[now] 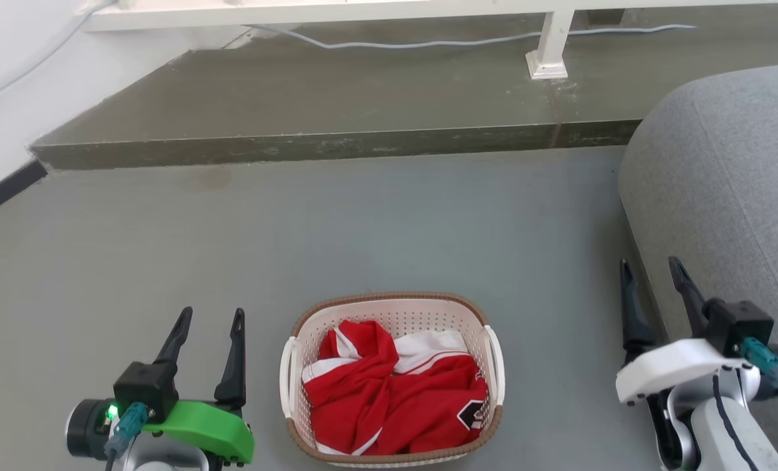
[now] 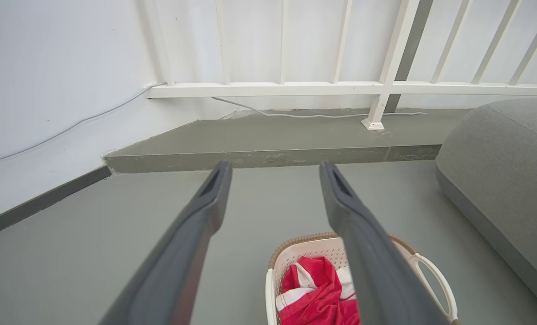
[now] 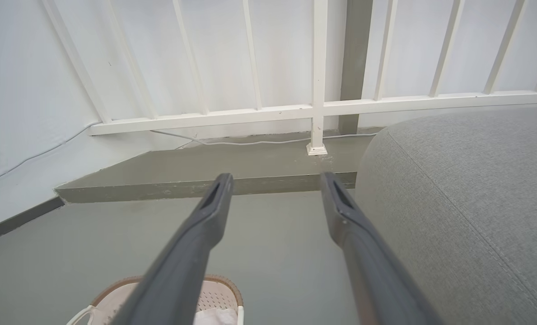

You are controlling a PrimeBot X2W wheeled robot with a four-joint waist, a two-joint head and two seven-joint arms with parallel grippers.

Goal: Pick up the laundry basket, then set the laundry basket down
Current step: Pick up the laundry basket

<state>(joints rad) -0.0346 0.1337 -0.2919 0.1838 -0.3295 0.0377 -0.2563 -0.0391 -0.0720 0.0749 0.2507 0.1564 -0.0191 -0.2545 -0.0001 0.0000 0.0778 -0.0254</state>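
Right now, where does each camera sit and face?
Head: atop the robot, facing down at the floor; laundry basket between left gripper and right gripper, both open.
Left wrist: faces the railing past its own fingers.
Right wrist: faces the railing past its own fingers.
Shared: all show the laundry basket.

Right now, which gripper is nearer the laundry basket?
Left. The left gripper is just left of the laundry basket; the right gripper is well off to its right.
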